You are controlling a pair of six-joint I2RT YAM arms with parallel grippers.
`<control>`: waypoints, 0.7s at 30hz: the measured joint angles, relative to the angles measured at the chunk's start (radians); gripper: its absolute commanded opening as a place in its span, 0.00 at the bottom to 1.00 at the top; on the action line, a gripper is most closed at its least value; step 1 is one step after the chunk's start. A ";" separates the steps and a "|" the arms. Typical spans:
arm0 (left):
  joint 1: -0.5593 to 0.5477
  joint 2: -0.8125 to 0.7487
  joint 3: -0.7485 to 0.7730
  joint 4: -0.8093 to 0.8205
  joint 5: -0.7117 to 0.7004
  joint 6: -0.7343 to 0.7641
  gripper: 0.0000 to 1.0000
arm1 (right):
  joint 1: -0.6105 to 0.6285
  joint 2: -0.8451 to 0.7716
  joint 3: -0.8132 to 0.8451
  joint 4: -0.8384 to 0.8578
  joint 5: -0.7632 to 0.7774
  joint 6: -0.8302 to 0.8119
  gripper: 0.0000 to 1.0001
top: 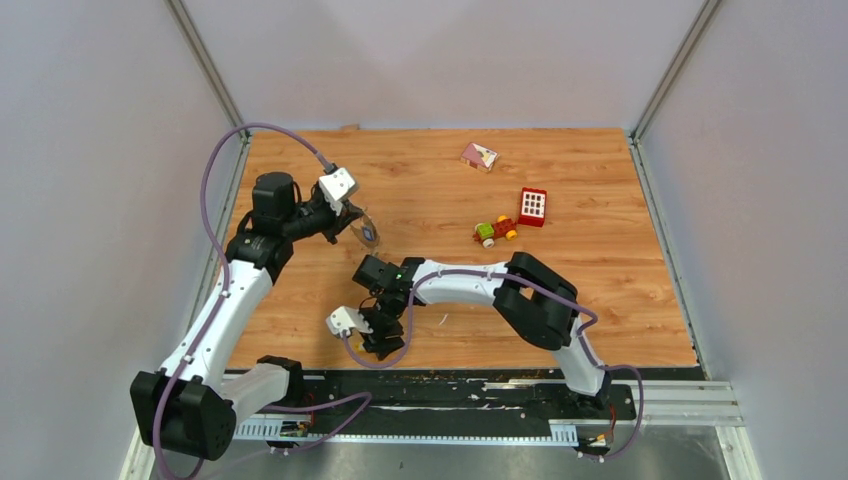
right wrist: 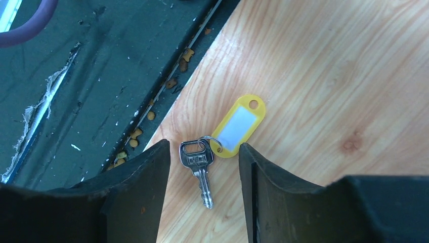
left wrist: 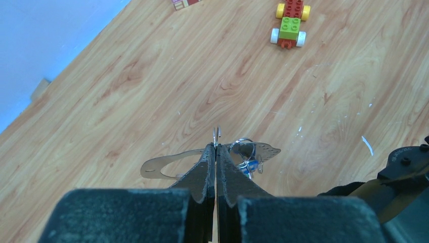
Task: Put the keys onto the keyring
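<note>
item 1: key [right wrist: 200,171], silver, flat on the wooden table [top: 620,300], close to its near edge beside the black strip [right wrist: 91,86]. in the right wrist view the long axis runs almost straight up and down, the head at the top and the blade tip towards the camera. there is embossed lettering on the head, too small to read.

item 2: yellow tag [right wrist: 241,125], joined to the key head by a small split ring [right wrist: 216,143]. its long axis slants up and to the right, with the punched hole at the far end. the white label insert is blank.

item 3: right gripper [right wrist: 204,152], fingers [right wrist: 144,187] parted, one either side of the key, a gap of bare wood on both sides, nothing grasped.

item 4: keyring [left wrist: 162,165], a flat grey metal band, at the left side of the table. it spreads left and right of the left gripper [left wrist: 216,152], whose fingers are clenched on it, a thin metal edge showing just past the tips. a small wire ring [left wrist: 243,146] and a blue bit hang beside them; what they are cannot be told.

item 5: toy car [top: 495,232] and red block [top: 533,207] with a white grid, near each other, well apart from both grippers.
</note>
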 measured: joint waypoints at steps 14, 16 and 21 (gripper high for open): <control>0.000 0.001 0.009 -0.035 0.001 0.026 0.00 | 0.024 0.021 0.027 -0.033 0.026 -0.030 0.35; 0.000 0.001 0.009 -0.038 0.001 0.029 0.00 | 0.024 0.021 0.027 -0.029 0.036 -0.025 0.32; 0.000 0.001 0.009 -0.040 0.001 0.034 0.00 | 0.028 0.019 0.024 -0.003 0.070 -0.014 0.18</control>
